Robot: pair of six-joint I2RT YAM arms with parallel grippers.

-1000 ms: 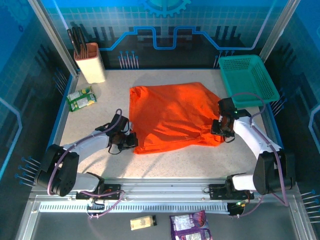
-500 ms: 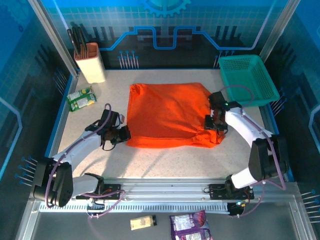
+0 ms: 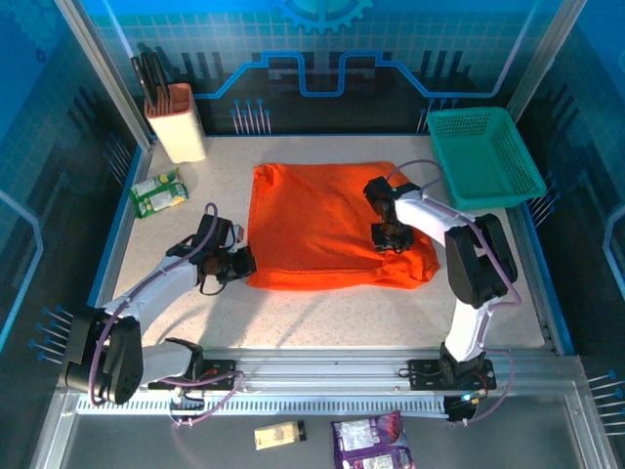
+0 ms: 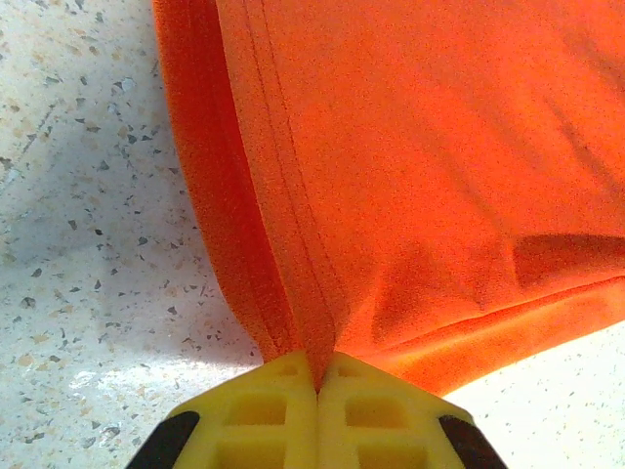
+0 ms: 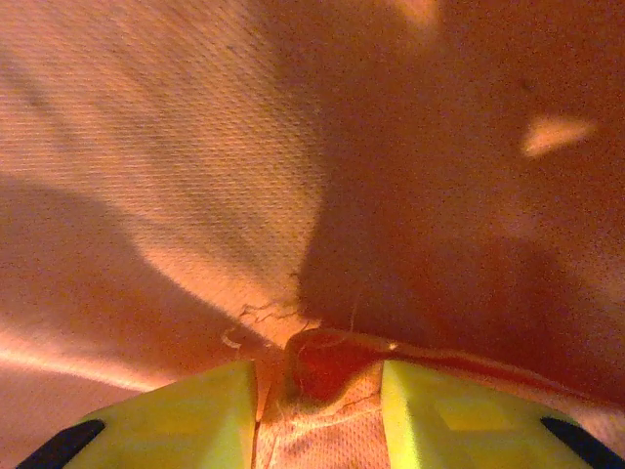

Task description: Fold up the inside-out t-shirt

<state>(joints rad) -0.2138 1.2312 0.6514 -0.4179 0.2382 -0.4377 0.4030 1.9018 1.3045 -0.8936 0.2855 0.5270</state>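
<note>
Left wrist, left claw [image 4: 316, 369] pinching t-shirt [image 4: 439, 147] edge, probably hem

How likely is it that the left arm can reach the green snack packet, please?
Probably not yet: the left gripper is shut on the edge of the bright orange-red t-shirt. The speckled table towards the green snack packet is bare, though.

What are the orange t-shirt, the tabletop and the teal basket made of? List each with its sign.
T-shirt: soft matte knit cloth, perhaps cotton; fine weave, stitched hem, creases.
Tabletop: speckled, faintly glossy; stone or laminate, can't tell.
Basket: rigid teal plastic, it seems; moulded mesh walls.
</note>
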